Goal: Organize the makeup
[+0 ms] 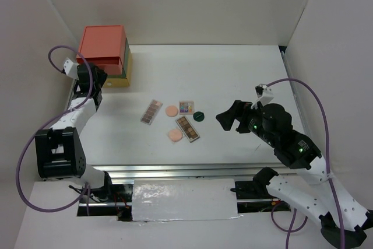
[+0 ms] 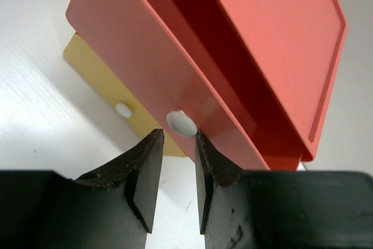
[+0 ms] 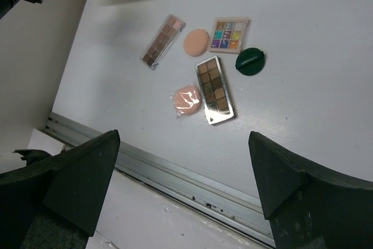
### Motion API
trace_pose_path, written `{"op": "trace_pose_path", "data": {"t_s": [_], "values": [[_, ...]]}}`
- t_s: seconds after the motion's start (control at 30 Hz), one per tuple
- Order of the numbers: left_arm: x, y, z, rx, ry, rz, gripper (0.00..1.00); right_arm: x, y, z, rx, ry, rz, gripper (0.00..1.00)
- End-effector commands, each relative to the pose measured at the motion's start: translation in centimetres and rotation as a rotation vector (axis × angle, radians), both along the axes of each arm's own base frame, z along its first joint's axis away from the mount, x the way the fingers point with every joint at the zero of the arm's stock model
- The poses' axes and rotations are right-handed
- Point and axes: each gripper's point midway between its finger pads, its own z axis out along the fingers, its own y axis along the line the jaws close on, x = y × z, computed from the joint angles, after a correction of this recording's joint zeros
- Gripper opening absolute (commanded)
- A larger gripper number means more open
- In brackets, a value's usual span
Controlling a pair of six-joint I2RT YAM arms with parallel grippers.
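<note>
1. We are seeing the left gripper (image 2: 178,139) set narrow, its fingertips parted just at the small white round knob (image 2: 182,122) of the coral plastic drawer (image 2: 134,56), which is standing slightly open in the stacked coral, green and yellow drawer box (image 1: 105,51).
2. The right gripper (image 1: 229,115) is hanging wide open and holding nothing, over the white table (image 1: 245,74) just right of the makeup.
3. The makeup is lying loose mid-table:
   - the long pinkish rectangular palette (image 3: 162,41) is sitting leftmost;
   - a round peach puff (image 3: 196,42) is lying between it and the square multicolour palette (image 3: 230,35);
   - the dark green round compact (image 3: 250,62) is lying just beside that palette;
   - the brown mirrored palette (image 3: 214,90) is touching a second peach puff (image 3: 186,100).
</note>
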Motion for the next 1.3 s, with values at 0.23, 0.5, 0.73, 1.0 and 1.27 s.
{"op": "trace_pose_path", "data": {"t_s": [0.23,0.5,0.73,1.0,1.27], "values": [[3.7,0.6,1.1,0.040,-0.079,-0.018,0.43,1.9,1.3,0.1,-0.028,-0.036,0.023,1.00],[5.5,0.5,0.1,0.035,-0.059,-0.034,0.44,1.7,0.7,-0.2,-0.036,-0.043,0.008,1.00],[5.6,0.7,1.2,0.046,-0.091,-0.031,0.45,1.6,0.7,0.0,-0.034,-0.047,0.009,1.00],[2.5,0.3,0.5,-0.004,-0.070,0.000,0.74,1.5,0.9,0.0,-0.017,-0.053,0.021,1.00],[-0.3,-0.8,-2.3,-0.067,-0.089,-0.021,0.79,1.6,1.1,-0.3,-0.023,-0.056,0.032,1.00]]}}
